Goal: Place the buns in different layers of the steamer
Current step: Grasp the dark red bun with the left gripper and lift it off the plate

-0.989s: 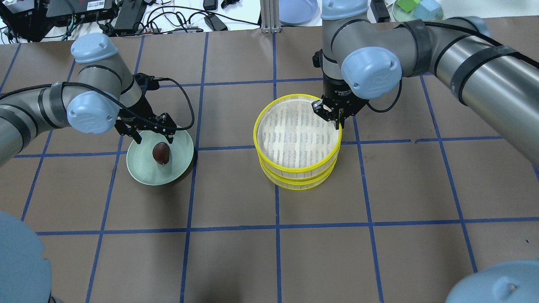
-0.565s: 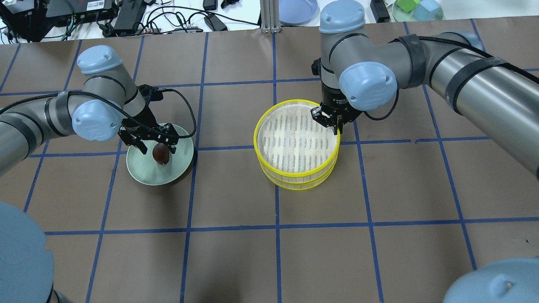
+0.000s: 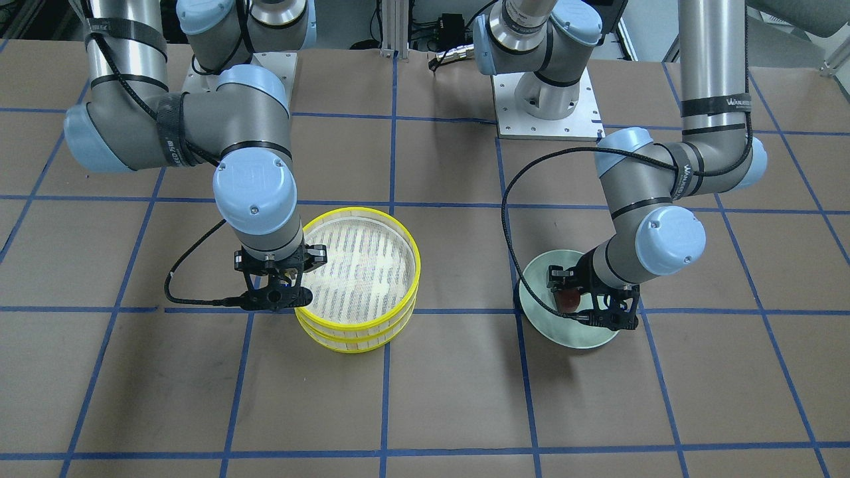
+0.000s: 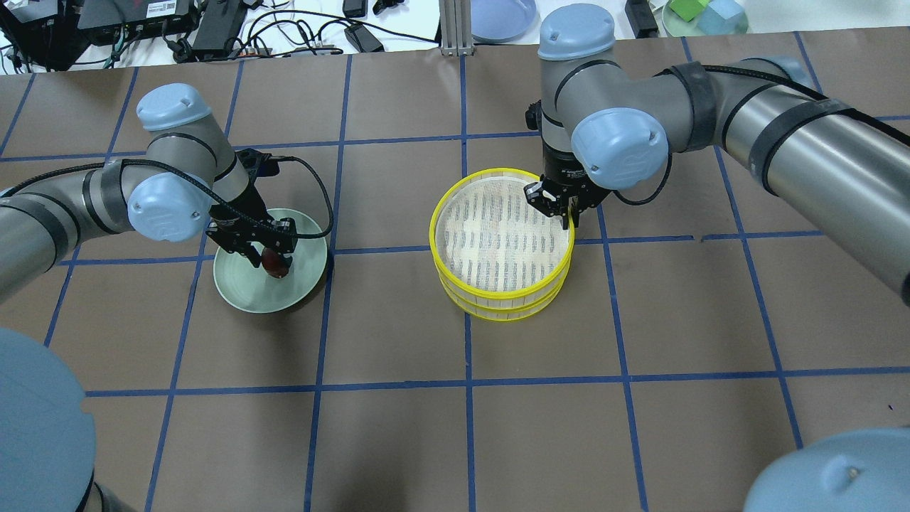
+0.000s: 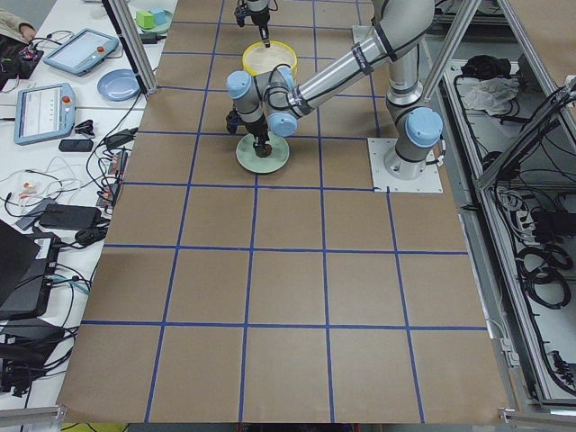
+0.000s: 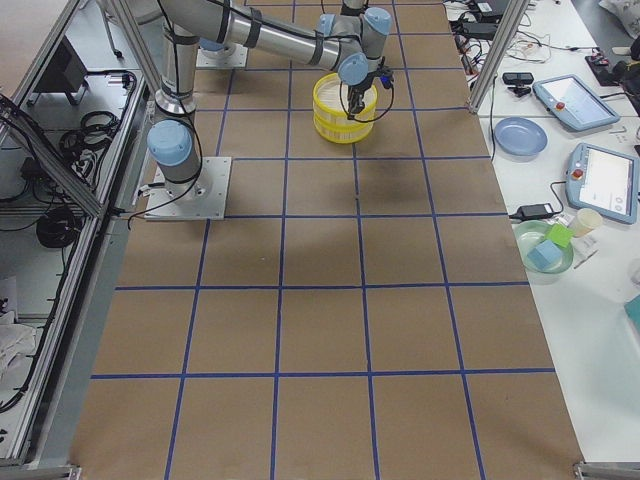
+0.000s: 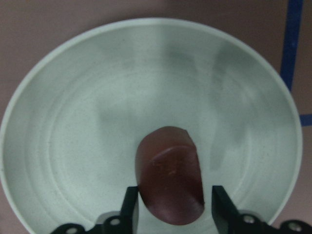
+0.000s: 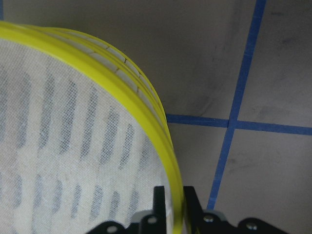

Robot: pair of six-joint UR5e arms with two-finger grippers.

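My left arm bends down over the pale green round plate [image 4: 238,295], its left gripper [image 7: 171,207] spread, one black finger either side of the smooth, dark reddish-brown egg-shaped toy bun [image 7: 168,170] lying on the plate's floor. Further right stand two stacked round steamer trays [image 4: 501,302] with yellow rims, wooden slat walls and whitish mesh floors. My right arm points straight down, its right gripper [image 8: 173,207] pinching the top tray [image 4: 490,235] by its rim. Underneath is a brown table [image 4: 398,441] with a blue tape grid
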